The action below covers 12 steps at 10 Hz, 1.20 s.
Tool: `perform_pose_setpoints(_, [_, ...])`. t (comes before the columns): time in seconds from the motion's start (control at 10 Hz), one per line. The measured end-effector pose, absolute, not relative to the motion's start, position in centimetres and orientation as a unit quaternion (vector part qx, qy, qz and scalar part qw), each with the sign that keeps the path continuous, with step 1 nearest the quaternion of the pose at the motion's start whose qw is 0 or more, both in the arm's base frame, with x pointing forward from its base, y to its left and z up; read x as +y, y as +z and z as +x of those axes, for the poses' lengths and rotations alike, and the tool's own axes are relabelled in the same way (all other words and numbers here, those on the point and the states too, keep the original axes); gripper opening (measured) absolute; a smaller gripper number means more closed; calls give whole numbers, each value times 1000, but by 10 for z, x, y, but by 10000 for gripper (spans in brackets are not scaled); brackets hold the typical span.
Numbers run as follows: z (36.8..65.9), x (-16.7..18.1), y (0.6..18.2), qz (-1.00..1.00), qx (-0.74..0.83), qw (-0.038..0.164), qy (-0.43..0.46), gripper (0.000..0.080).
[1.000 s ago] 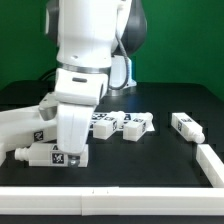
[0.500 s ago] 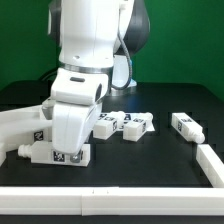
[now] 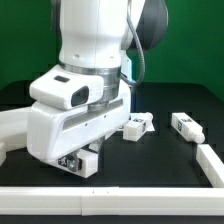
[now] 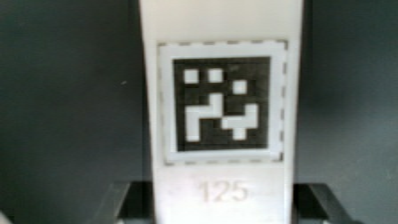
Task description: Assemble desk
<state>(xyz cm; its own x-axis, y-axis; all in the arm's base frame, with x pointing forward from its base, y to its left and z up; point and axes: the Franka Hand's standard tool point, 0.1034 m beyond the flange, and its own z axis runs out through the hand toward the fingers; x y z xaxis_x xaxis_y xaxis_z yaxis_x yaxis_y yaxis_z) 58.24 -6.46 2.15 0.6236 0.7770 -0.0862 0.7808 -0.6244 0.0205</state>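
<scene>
Wrist view shows the gripper [image 4: 221,203] clamped on a tagged desk leg [image 4: 221,50], its long axis running straight out between the fingers [image 4: 128,203]; exterior view places this leg near-left on the table [image 3: 150,160]

Arm [image 3: 92,35] low, wrist [image 3: 72,112] turned, jaws clamped on leg [image 4: 221,60].

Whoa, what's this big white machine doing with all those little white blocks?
A robot arm is building a small white desk from loose parts. Its gripper is down near the black table with a tagged leg between its fingers. It is actually clamped on the leg. A second leg and a third leg lie loose farther back, and the flat slab sits at the exterior view's left.
</scene>
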Motion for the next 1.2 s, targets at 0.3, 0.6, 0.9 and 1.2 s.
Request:
perform_pose_setpoints(0.3, [583,-61,21,939,342,16,-27,285])
perform_pose_setpoints(0.6, [582,-91,18,986,167,-11,-16,285])
perform_pose_setpoints(0.9, [582,-84,17,996,91,-19,-15,286])
perform_pose_setpoints(1.2, [581,-101,18,997,68,-31,-20,287])
